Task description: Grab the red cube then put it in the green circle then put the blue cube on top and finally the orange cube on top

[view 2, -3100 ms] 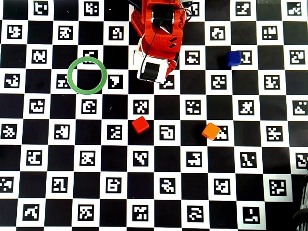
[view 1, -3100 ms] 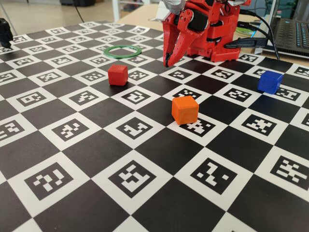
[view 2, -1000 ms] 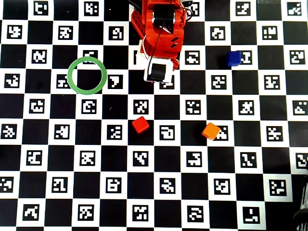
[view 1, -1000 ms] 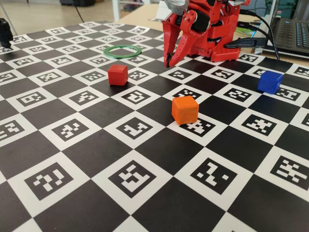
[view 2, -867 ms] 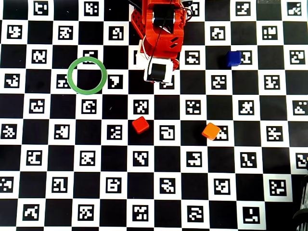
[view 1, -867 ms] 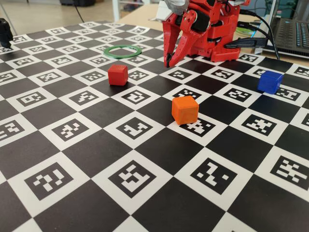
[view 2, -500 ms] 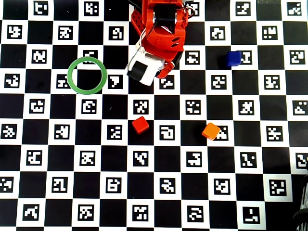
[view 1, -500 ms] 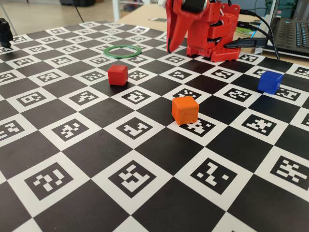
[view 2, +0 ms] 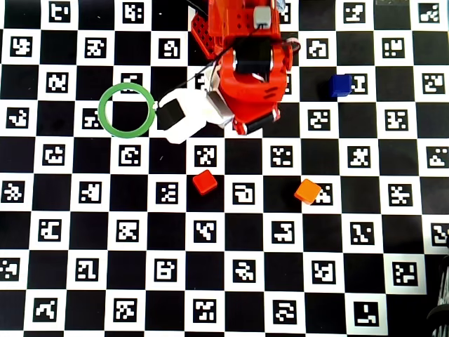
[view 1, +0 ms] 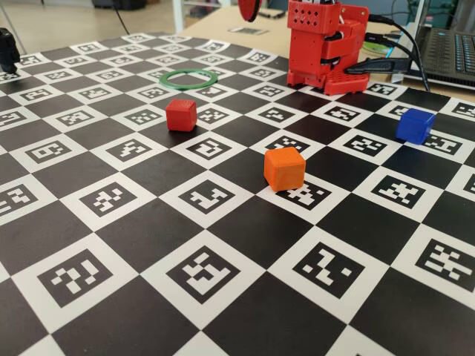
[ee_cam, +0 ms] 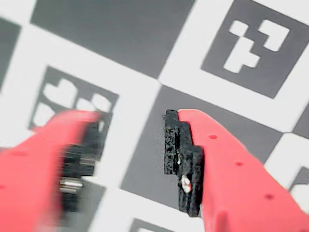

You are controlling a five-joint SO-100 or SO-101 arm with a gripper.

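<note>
Overhead view gave me the red cube (view 2: 205, 182), small and matte, alone on the checkered table (view 2: 70, 281), well apart from the green circle (view 2: 126, 109) to its upper left. Only the wrist view showed me the fingers (ee_cam: 178, 159) standing apart, empty, over a black square; the fixed view cropped them.

Fixed view: low, oblique across worktop (view 1: 223, 297) toward arm base. Overhead view: straight down on same board. Wrist view: close above board, facing down
</note>
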